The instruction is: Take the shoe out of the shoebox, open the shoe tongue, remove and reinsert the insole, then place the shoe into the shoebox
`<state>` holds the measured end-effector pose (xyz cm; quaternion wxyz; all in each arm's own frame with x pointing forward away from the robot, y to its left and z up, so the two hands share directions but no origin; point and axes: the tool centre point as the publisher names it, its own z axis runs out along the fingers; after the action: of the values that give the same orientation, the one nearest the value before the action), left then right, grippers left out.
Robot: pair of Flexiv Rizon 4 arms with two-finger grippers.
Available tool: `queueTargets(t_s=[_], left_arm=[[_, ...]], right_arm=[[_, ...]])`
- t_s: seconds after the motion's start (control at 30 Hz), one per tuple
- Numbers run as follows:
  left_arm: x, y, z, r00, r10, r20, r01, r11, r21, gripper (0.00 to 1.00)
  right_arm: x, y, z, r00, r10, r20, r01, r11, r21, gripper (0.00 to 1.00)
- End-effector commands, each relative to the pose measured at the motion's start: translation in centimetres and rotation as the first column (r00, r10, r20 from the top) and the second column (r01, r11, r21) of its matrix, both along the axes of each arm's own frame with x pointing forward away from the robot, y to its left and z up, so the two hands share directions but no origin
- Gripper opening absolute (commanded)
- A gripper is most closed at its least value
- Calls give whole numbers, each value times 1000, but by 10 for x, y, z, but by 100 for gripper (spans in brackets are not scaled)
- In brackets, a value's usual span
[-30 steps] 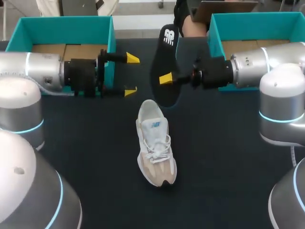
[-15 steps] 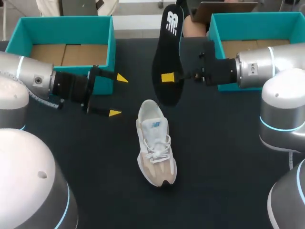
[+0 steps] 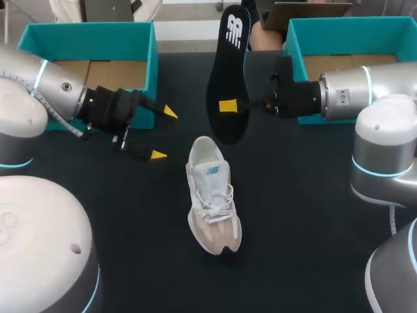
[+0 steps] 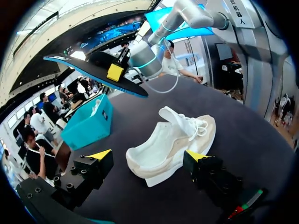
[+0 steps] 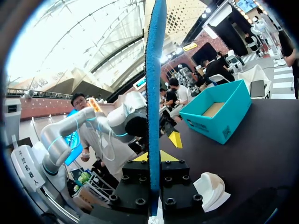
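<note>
Right gripper [image 3: 229, 106], at upper centre of the head view, is clamped on a black foam insole [image 3: 228, 72] with a blue underside, holding it face up above the dark tabletop [image 3: 306, 215]. Left gripper [image 3: 164, 134], left of centre, stands spread wide and holds nothing. White and beige lace-up sneaker [image 3: 212, 195] rests upright on its sole at frame centre, heel toward the insole and clear of both grippers. One teal cardboard shoebox [image 3: 91, 31] occupies the upper left corner, a second teal shoebox [image 3: 352, 26] the upper right.
</note>
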<state>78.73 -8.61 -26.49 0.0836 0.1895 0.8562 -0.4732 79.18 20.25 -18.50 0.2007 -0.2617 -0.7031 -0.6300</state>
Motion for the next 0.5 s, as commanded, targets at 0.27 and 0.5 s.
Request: queueTargets(t_s=[0.27,0.5], left_arm=[[1,-7,-6,1000,-16,-23,17,999,31,100],[-4,-2,-38,995,57,-81,-53,997,53,100]], right_arm=[[4,3,-4,1000,7,9,-7,1000,-15,0],[18,14,-17,991,49,128,-41,997,-64,0]])
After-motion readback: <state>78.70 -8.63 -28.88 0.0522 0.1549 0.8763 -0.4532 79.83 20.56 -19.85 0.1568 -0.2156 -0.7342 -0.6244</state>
